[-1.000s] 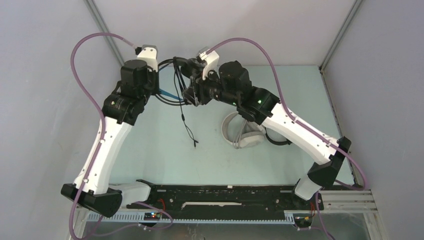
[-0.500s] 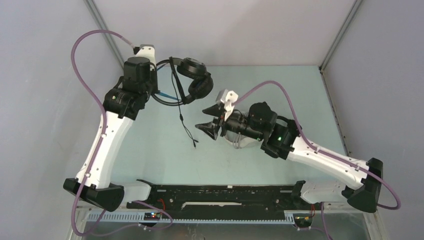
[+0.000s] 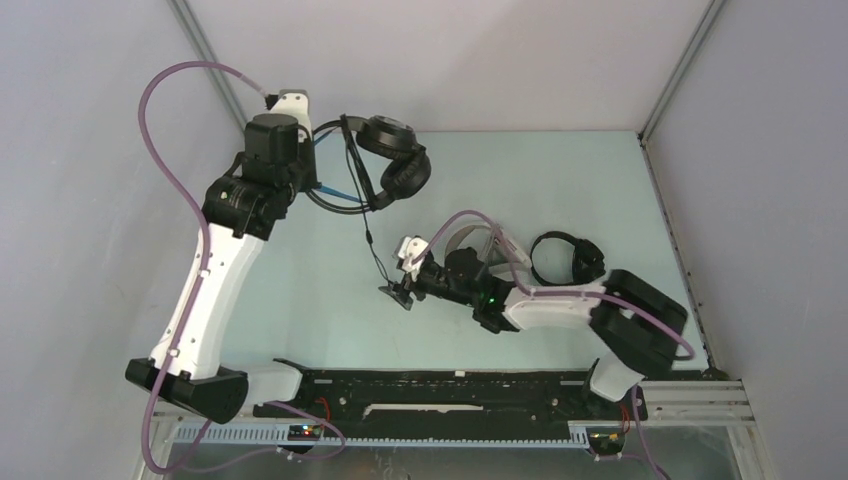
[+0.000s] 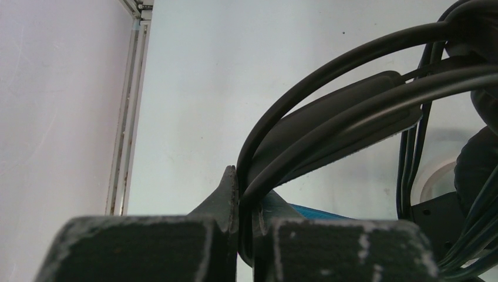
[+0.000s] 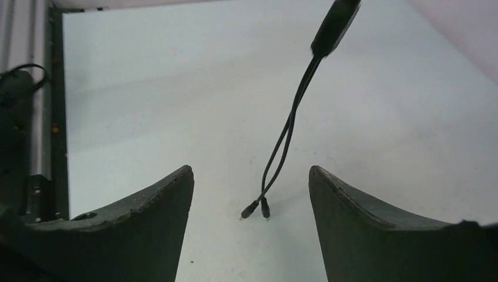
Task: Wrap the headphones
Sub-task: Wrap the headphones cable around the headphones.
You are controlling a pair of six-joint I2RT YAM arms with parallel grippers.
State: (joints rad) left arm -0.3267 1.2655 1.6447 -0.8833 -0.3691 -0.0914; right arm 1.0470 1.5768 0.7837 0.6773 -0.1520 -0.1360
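Note:
My left gripper (image 3: 312,170) is shut on the headband of the black headphones with a blue headband (image 3: 392,155) and holds them up at the back left. In the left wrist view the fingers (image 4: 232,194) pinch the black band (image 4: 329,111). Their thin cable (image 3: 374,250) hangs down in the air, with two plugs (image 5: 255,208) at its end. My right gripper (image 3: 396,292) is open and low over the table, and the plugs lie just ahead between its fingers (image 5: 147,205). The white-grey headphones (image 3: 470,238) lie partly hidden behind my right arm. The smaller all-black headphones (image 3: 565,255) lie to their right.
Grey walls enclose the table on the left, back and right, with metal corner posts (image 3: 672,80). A black rail (image 3: 450,385) runs along the near edge between the arm bases. Purple hoses loop off both arms.
My right arm has pulled away from the held headphones, swung back and dropped low, its open gripper now by the cable's plug end. My left arm still holds the headphones in place.

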